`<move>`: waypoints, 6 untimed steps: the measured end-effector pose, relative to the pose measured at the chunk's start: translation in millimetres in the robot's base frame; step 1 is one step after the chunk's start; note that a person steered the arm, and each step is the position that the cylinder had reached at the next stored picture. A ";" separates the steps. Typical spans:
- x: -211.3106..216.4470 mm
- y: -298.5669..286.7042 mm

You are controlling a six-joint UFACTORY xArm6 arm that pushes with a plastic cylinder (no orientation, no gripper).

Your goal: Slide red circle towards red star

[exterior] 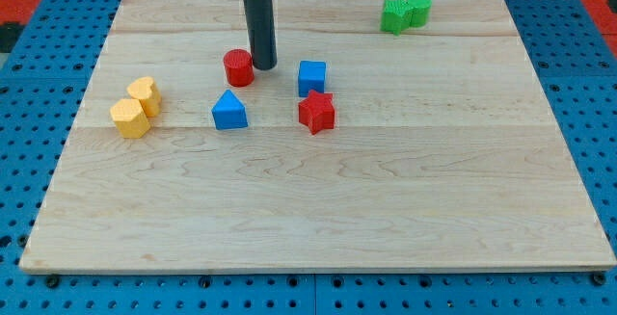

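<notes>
My tip (264, 66) has no pincer to open or close; it rests just right of the red circle (238, 67), nearly touching. The red star (316, 112) sits lower right. The circle looks light, rigid and slippery, so push from its upper-left side.

- My tip (264, 66), the tool's lower end, sits just right of the red circle (238, 67), touching or nearly so.
- The red star (316, 112) lies near the view's middle, just below the blue cube (311, 77).
- A blue triangle (229, 110) sits below the circle.
- Two yellow blocks (136, 108) rest near the wooden counter's (386, 199) left edge; two green blocks (405, 13) sit top right.
</notes>
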State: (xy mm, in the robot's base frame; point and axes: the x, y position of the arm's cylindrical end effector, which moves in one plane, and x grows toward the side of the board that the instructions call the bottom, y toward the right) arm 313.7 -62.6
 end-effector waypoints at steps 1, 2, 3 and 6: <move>-33.6 -43.6; 23.1 -38.7; 72.7 -16.8; 137.0 -4.8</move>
